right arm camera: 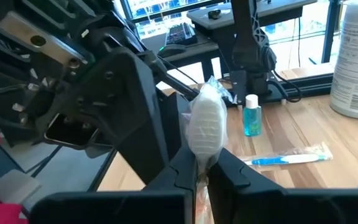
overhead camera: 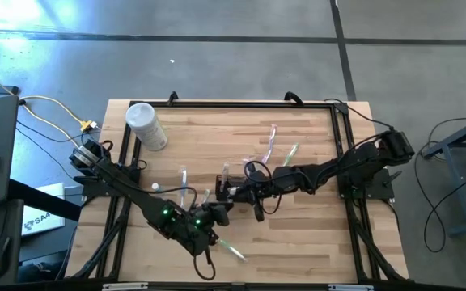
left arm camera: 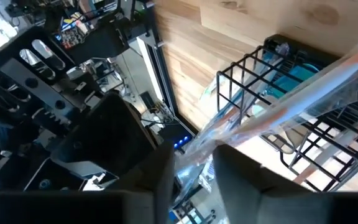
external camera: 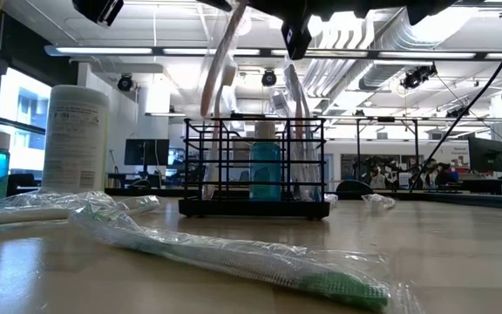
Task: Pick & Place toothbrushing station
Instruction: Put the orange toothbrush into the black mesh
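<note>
The toothbrushing station, a black wire caddy (external camera: pixel 255 166) (left arm camera: pixel 303 106), stands on the wooden table with a teal bottle (external camera: pixel 266 170) and a wrapped toothbrush (external camera: pixel 296 131) upright inside. Both grippers meet just above it. My right gripper (right arm camera: pixel 201 171) (overhead camera: pixel 235 192) is shut on another wrapped toothbrush (right arm camera: pixel 207 124) with a pinkish handle (left arm camera: pixel 291 99) (external camera: pixel 219 70). My left gripper (left arm camera: pixel 194 171) (overhead camera: pixel 217 212) stands open, and the same brush's wrapper runs through the gap between its fingers. The brush slants over the caddy's top. My right gripper pinches the wrapped toothbrush just below its white bristle head (right arm camera: pixel 202 163) between its two fingers, which come in roughly level from the table's right. The head sticks out past the fingertips. The brush is clear of the table. My left gripper has the wrapper (left arm camera: pixel 194 152) in its gap; whether a finger touches it, I cannot tell.
A white lidded cylinder (overhead camera: pixel 146 125) (external camera: pixel 75 139) stands at the far left. A green wrapped toothbrush (external camera: pixel 234 257) (overhead camera: pixel 231 249) lies near the front edge. A blue wrapped one (right arm camera: pixel 288 158) and a small teal bottle (right arm camera: pixel 250 118) are on the table; more wrapped brushes (overhead camera: pixel 273 145) lie farther back.
</note>
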Motion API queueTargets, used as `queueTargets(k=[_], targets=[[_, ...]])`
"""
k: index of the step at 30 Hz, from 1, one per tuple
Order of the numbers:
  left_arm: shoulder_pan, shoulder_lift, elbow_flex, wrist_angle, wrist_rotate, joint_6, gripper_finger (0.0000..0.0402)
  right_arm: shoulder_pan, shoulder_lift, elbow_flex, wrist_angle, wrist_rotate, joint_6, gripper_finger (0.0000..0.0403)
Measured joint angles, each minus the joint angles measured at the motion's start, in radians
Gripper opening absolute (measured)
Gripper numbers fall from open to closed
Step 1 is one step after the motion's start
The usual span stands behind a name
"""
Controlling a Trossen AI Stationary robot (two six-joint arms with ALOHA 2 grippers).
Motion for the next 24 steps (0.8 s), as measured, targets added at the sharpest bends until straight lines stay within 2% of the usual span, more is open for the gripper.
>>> queueTargets(k=[6,10,12,16,24], targets=[[-0.008,-0.001,0.0,0.009,-0.001,-0.011,0.0178,-0.001,-0.014,0.0,-0.043,0.008,-0.014,0.0008],[-0.01,-0.008,0.0,0.004,-0.005,-0.074,0.0193,0.013,-0.049,0.0,-0.09,0.019,-0.034,0.0008],[-0.01,-0.019,0.0,-0.024,-0.007,-0.135,0.0194,0.028,-0.085,0.0,-0.162,0.063,-0.048,0.0008],[-0.007,-0.062,0.001,-0.102,0.001,-0.317,0.0194,0.077,-0.154,0.0,-0.272,0.163,-0.074,0.0008],[-0.006,-0.196,0.001,-0.28,0.091,-0.824,0.0194,0.194,-0.29,0.0,-0.44,0.386,-0.078,0.0008]])
